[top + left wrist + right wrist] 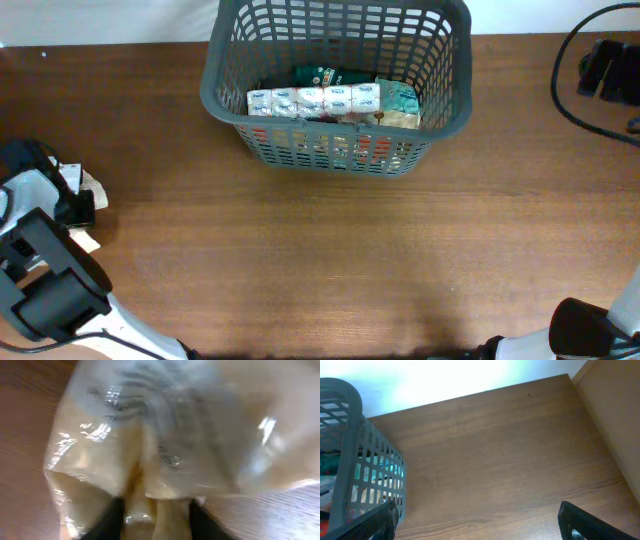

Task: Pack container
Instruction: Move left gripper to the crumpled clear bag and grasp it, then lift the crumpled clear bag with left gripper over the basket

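The container (214, 88), a large dark grey lattice basket, stands at the back middle of the table and also shows at the left of the right wrist view (351, 397). Inside lie a white strip of packets (315, 99) and green packets (325, 75). My left gripper (84, 206) is at the far left of the table. In the left wrist view its fingers (157, 516) are closed on a fold of a clear, pale food packet (165, 425) that fills the view. My right gripper (475, 520) is open wide and empty above bare table, right of the basket.
My right gripper and its black cable (562, 85) are above the table at the back right. The right arm's base (590, 330) is at the front right corner. A light wall or board edge (615, 415) borders the table on the right.
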Controlling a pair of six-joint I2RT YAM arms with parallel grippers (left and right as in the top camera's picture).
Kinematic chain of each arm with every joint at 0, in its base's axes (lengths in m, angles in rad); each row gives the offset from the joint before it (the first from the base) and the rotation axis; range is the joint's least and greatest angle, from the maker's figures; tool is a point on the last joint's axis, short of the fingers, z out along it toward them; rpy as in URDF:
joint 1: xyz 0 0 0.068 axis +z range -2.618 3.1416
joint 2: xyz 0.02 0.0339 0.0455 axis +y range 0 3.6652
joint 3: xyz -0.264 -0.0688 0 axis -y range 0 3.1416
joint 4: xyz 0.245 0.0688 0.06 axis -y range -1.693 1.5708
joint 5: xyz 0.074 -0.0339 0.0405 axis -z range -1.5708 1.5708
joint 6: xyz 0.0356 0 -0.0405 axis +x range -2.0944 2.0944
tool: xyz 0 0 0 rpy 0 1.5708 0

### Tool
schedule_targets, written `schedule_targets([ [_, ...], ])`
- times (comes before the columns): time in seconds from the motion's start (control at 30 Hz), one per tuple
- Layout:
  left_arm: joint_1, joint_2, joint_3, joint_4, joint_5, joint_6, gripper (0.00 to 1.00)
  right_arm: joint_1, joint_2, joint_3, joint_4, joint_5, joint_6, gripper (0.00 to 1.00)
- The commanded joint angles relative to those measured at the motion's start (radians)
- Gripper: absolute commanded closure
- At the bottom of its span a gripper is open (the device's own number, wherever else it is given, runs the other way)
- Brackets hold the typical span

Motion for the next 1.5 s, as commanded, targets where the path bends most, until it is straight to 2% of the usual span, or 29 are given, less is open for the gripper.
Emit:
schedule_targets([
  [0.0,0.004,0.069,-0.026,-0.019,0.029,0.002,0.98,-0.003,0.002,0.0,0.0,-0.005,0.001,0.01],
  [0.2,0.003,0.068,-0.005,-0.03,0.055,0.002,0.98,-0.003,0.002,0.0,0.0,-0.005,0.002,0.01],
  [0.4,-0.002,0.066,0.221,-0.191,0.218,0.002,0.99,-0.003,0.002,0.0,0.0,-0.005,0.002,0.01],
  [0.47,-0.008,0.066,0.345,-0.263,0.266,0.002,0.99,-0.003,0.002,0.0,0.0,-0.005,0.002,0.01],
  [0.83,-0.107,0.056,0.725,-0.423,0.315,0.003,0.99,-0.003,0.002,0.0,0.0,-0.005,0.002,0.01],
  [1.03,-0.241,0.031,0.948,-0.484,0.31,0.128,0.99,-0.003,0.002,0.0,0.0,-0.005,0.002,0.01],
  [1.27,-0.431,-0.003,1.233,-0.48,0.293,0.256,0.99,-0.003,0.002,0.0,0.0,-0.005,0.002,0.01],
  [1.47,-0.617,-0.007,1.368,-0.479,0.305,0.393,0.99,-0.003,0.002,0.0,0.0,-0.005,0.002,0.01],
])
